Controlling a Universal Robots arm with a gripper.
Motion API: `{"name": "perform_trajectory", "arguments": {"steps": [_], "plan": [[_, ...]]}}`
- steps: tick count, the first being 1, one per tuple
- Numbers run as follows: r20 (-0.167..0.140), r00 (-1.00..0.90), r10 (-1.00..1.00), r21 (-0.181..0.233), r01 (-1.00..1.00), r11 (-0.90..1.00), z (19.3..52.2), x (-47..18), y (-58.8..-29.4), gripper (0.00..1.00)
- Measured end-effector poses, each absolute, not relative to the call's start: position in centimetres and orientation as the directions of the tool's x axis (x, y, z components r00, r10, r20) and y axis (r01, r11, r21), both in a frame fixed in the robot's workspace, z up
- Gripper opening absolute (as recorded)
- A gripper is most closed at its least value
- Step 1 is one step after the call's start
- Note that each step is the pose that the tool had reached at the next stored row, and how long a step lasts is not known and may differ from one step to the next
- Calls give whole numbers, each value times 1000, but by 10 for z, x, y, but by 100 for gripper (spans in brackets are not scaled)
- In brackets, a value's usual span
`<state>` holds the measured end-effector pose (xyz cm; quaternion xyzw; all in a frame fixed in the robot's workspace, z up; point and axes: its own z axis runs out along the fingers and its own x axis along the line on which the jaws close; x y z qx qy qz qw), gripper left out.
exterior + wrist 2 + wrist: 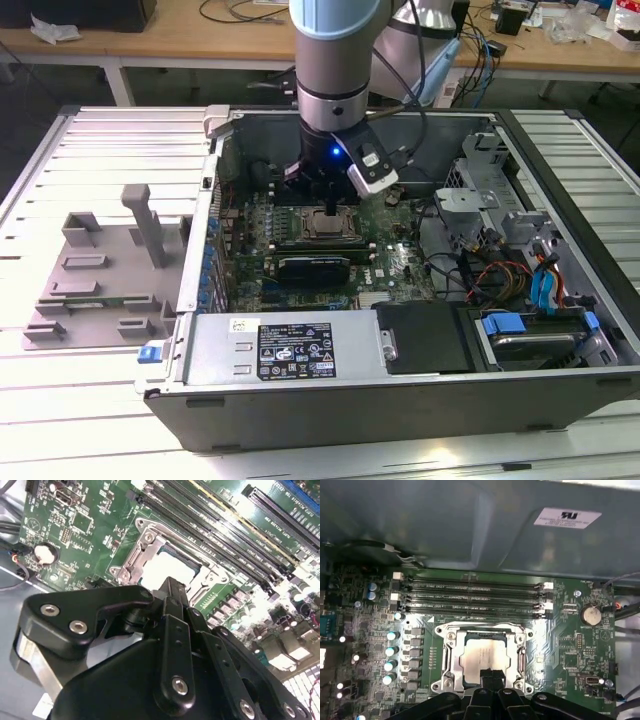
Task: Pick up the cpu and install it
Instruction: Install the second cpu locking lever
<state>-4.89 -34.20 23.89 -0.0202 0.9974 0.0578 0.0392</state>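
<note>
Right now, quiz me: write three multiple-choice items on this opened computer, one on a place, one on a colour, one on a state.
1. Where does the silvery square cpu lie?
A. in the metal-framed socket
B. on the slatted table
C. on top of the power supply

2. What colour is the large flat motherboard?
A. red
B. green
C. white

3. How is the grey metal computer case?
A. shut on all sides
B. standing upright
C. lying flat with its side open

Answers:
1 A, the socket's frame surrounds the cpu in both wrist views.
2 B, the board is green between its parts.
3 C, the exterior view looks down at a slant into the case.
</note>
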Motion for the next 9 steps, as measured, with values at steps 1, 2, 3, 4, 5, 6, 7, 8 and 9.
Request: {"name": "perform_trajectory", "arguments": {"steps": [1, 2, 3, 4, 5, 6, 7, 8, 9], "plan": [[-81, -996, -36, 113, -45, 993, 239, -49, -342, 11], [-81, -996, -36, 113, -45, 993, 240, -49, -342, 11], [-80, -996, -36, 113, -45, 993, 240, -49, -342, 11], [-81, -996, -36, 113, -45, 993, 240, -49, -342, 11], [-80, -996, -36, 113, -45, 993, 240, -49, -342, 11], [-80, -996, -36, 113, -45, 993, 240, -49, -342, 11], [-80, -996, -36, 113, -45, 993, 241, -49, -342, 11], [-81, -996, -36, 113, -45, 993, 241, -49, -342, 11], [-80, -996, -36, 113, -45, 993, 241, -49, -342, 11]]}}
